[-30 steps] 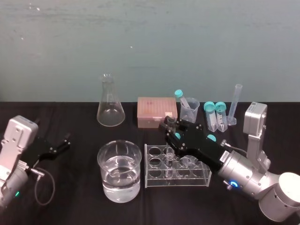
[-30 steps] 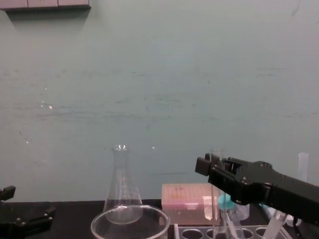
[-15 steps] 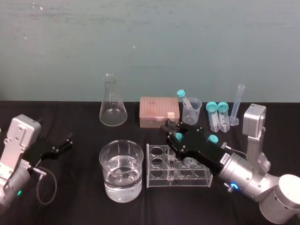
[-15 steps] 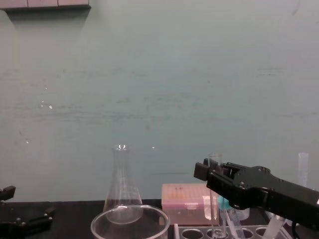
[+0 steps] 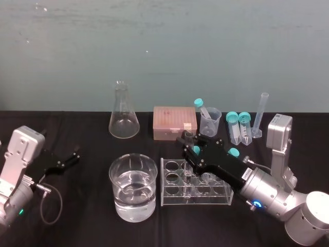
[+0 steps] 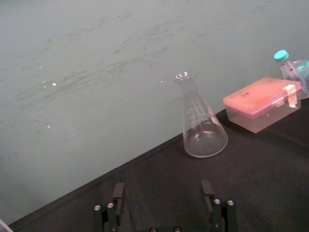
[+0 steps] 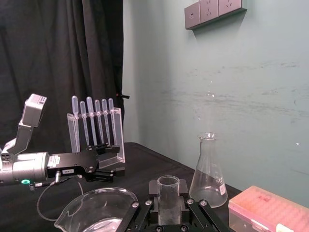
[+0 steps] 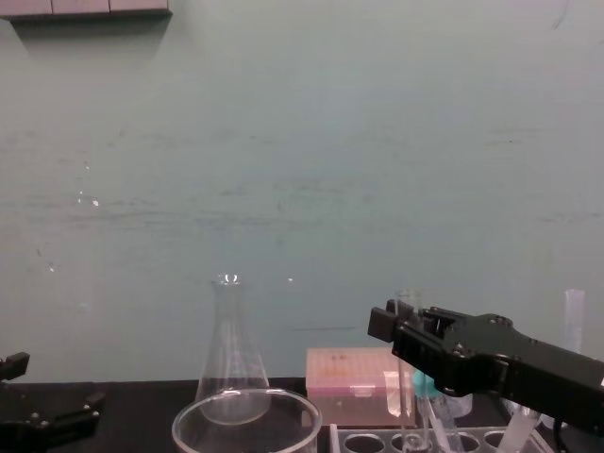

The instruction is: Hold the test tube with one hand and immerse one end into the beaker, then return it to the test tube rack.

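Vertically held test tube [image 7: 168,192], mouth up, right gripper [image 5: 188,142].

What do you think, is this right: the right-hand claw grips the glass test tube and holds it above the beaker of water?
Not quite. The right gripper does grip the test tube, but it holds it over the test tube rack, not the beaker, which stands beside the rack on the robot's left. The head view shows this. The left gripper sits parked far left.

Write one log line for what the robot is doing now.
right gripper: fingers shut on test tube, upright, at test tube rack | beaker: liquid inside, left of rack | left gripper: fingers open, parked at left
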